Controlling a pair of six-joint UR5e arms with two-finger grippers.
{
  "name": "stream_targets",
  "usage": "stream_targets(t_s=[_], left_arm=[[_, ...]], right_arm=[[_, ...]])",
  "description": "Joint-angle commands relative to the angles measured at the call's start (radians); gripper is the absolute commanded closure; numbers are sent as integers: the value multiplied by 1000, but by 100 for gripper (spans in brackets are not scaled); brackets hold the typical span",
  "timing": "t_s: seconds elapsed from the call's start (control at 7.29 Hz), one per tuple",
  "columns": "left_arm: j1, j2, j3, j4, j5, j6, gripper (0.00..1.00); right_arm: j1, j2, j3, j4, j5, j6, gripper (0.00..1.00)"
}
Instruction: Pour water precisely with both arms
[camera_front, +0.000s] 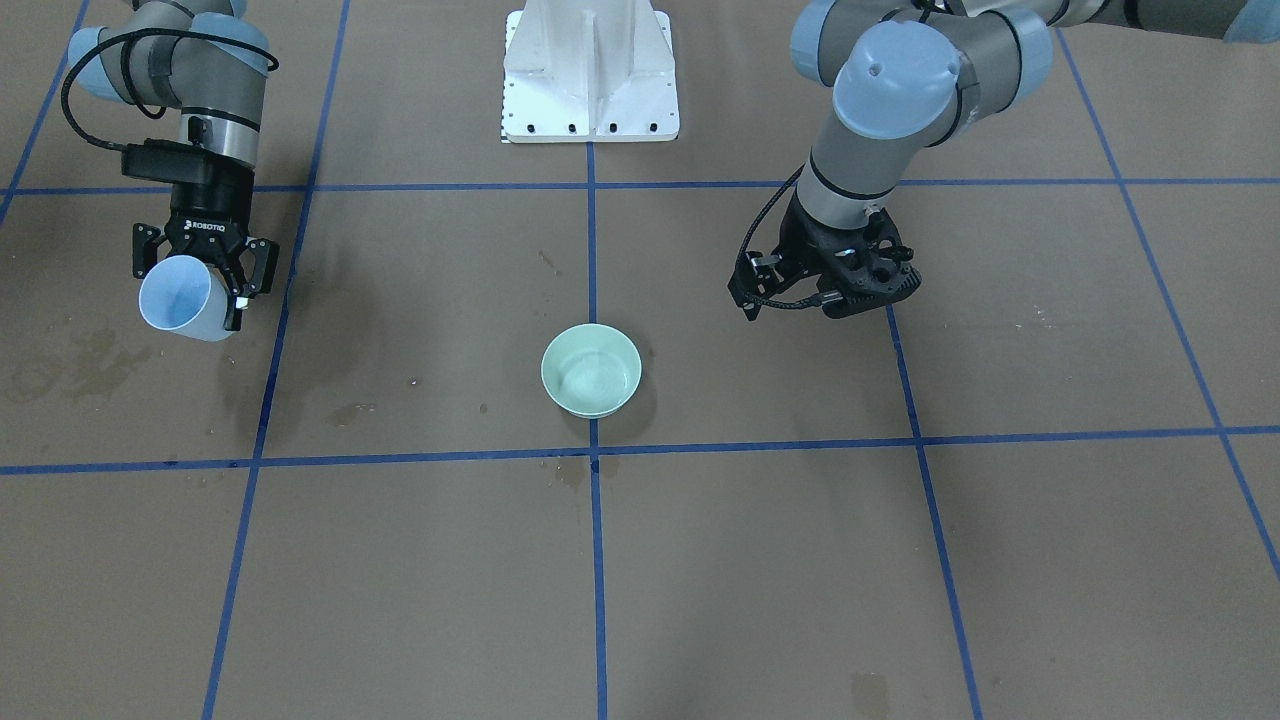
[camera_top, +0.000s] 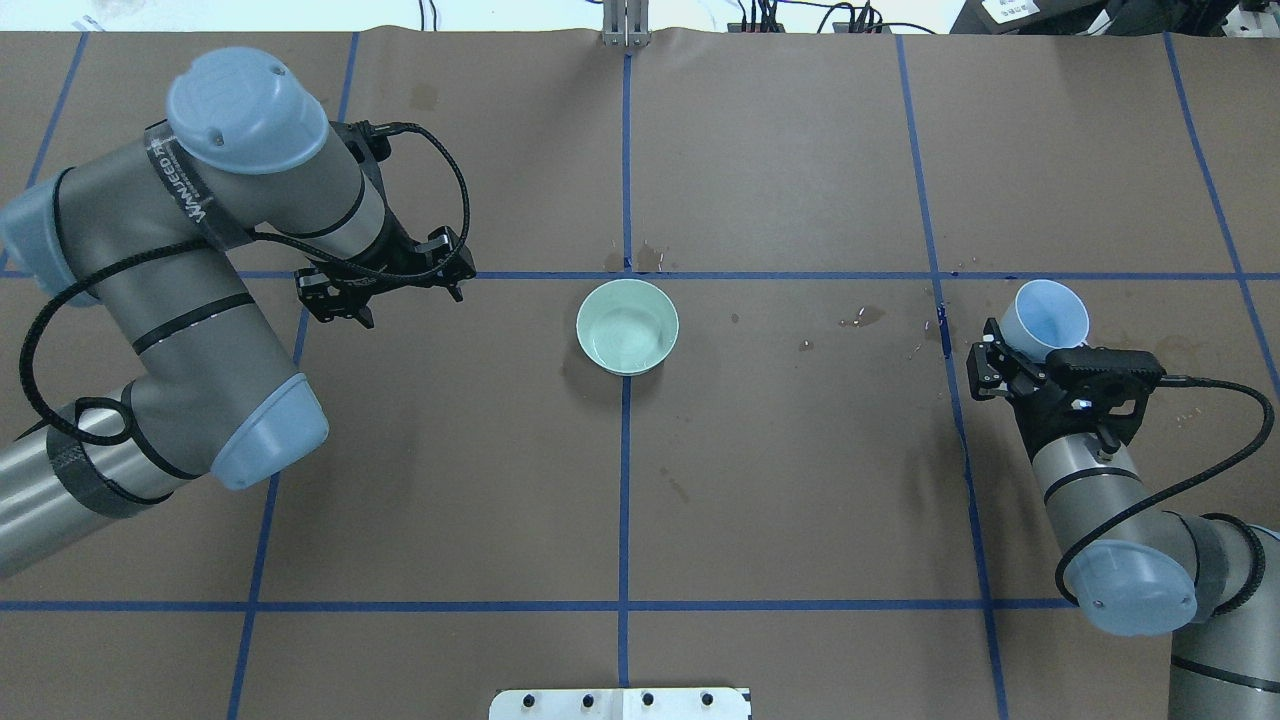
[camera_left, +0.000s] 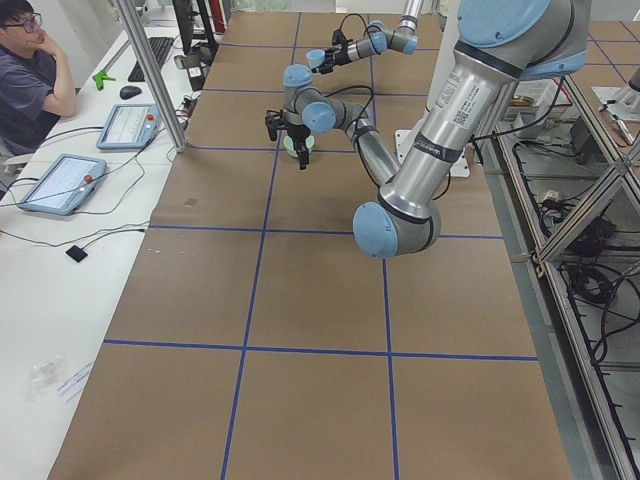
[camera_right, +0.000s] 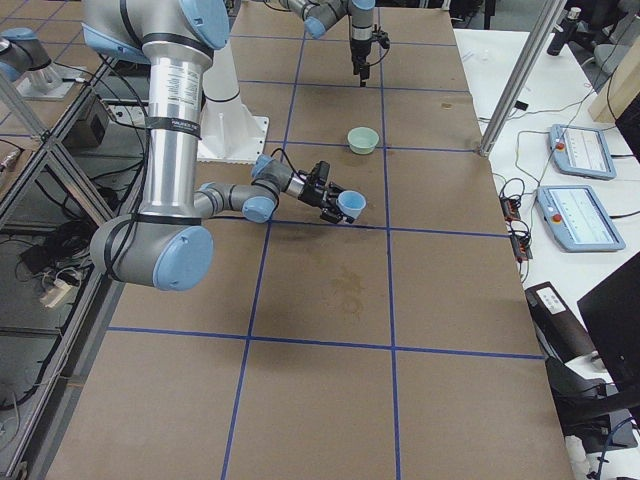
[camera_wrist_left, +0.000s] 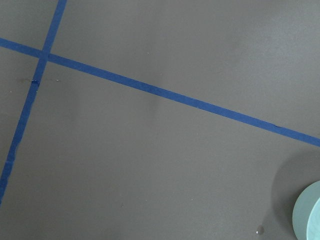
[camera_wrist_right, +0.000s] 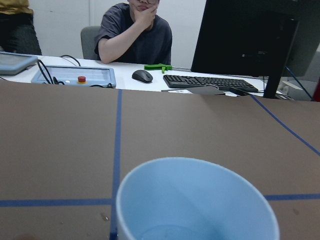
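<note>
1. Right gripper (camera_front: 200, 275) gripped the smooth, tapered light-blue cup (camera_front: 175, 300), tilted.
2. Round, glossy pale-green bowl (camera_front: 591, 370) sat mid-table (camera_front: 400, 560), with no water to be seen inside.
3. Left gripper (camera_front: 860, 285) hung nearby, wide open.

The pale green round bowl (camera_wrist_left: 311, 214) is cut by the left wrist view's lower right corner. The light-blue plastic cup (camera_wrist_right: 195, 195) loses its base below the right wrist view's edge. The black left gripper (camera_front: 848, 288) stands wide open
</note>
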Motion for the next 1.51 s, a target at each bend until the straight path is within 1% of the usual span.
stream_targets(t_s=[0.0, 0.14, 0.27, 0.41, 0.55, 0.69, 0.82, 0.96, 1.1, 1.23, 1.37], left_arm=[[0, 2, 1, 0, 0, -1, 0], [0, 0, 0, 0, 0, 0, 0], [-2, 0, -2, 0, -2, 0, 0], [-5, 2, -14, -3, 0, 12, 0], [-20, 3, -29, 1, 0, 69, 0], [-37, 21, -30, 1, 0, 86, 0], [-52, 32, -28, 3, 0, 135, 0], [-75, 55, -37, 3, 0, 184, 0], [-99, 69, -39, 4, -2, 227, 0], [-118, 78, -36, 4, -2, 238, 0], [-124, 86, -37, 4, -2, 240, 0]], right_arm=[[14, 8, -39, 292, 54, -243, 100], [28, 60, -104, 515, 182, -427, 100], [48, 123, -155, 572, 245, -541, 100], [62, 172, -166, 570, 320, -565, 100], [80, 204, -168, 570, 447, -638, 100], [83, 240, -173, 561, 485, -669, 100], [77, 290, -194, 489, 532, -704, 100], [80, 344, -196, 400, 545, -741, 100], [71, 376, -197, 372, 547, -743, 100], [66, 436, -209, 363, 551, -743, 100], [62, 458, -205, 319, 551, -742, 100]])
